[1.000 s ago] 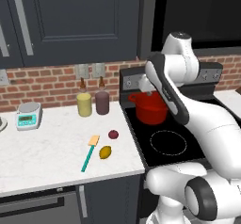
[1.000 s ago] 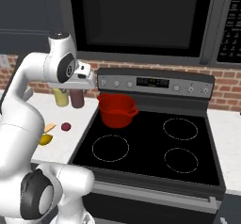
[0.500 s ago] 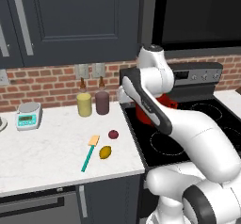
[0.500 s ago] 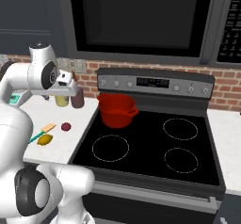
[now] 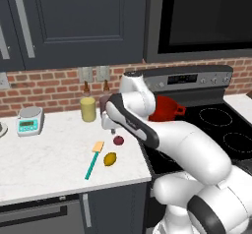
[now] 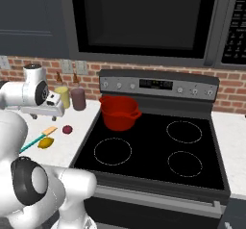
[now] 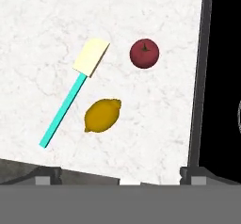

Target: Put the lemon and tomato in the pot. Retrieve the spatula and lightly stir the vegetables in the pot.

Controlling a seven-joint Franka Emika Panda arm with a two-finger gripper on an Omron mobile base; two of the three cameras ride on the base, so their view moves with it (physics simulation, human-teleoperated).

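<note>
My gripper (image 5: pixel 109 126) hung over the white counter (image 5: pixel 44 154), and I could not tell whether its fingers were parted or closed. Below it and to its left lay the spatula (image 7: pixel 70 90), teal handle slanting, pale blade uppermost in the hand view. Just right of the handle sat the lemon (image 7: pixel 102 116), not touching it. The tomato (image 7: pixel 144 53) rested almost directly beneath me, near the stove edge (image 7: pixel 197 77). Far to my right, the pot (image 6: pixel 118 111) stood on the stove's back-left burner.
</note>
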